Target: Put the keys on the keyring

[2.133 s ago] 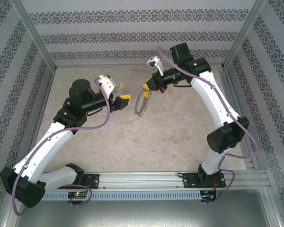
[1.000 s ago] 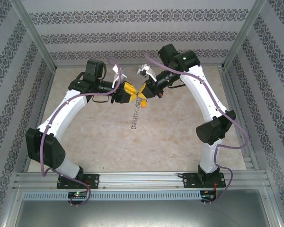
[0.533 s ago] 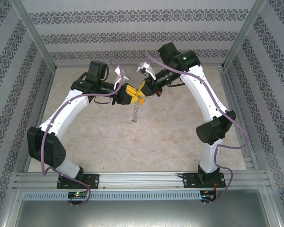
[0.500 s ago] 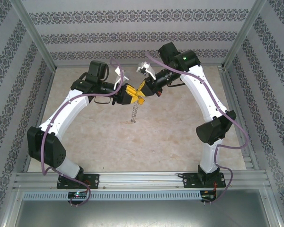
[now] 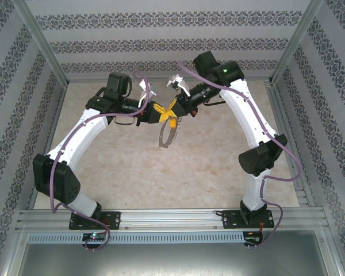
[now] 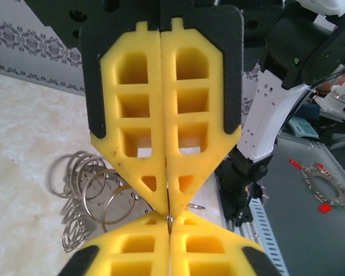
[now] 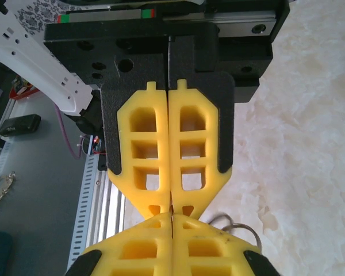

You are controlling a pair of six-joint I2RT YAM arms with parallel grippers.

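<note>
Above the far half of the table [image 5: 218,167], the left gripper [image 5: 159,111] and the right gripper [image 5: 173,110] meet tip to tip, both fully closed on what seems to be the top wire of the keyring [image 5: 167,134]. The ring hangs straight down below the joined tips, equally near to both arms.

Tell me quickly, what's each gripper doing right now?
Left gripper: closed, apparently on keyring.
Right gripper: closed on keyring.
</note>
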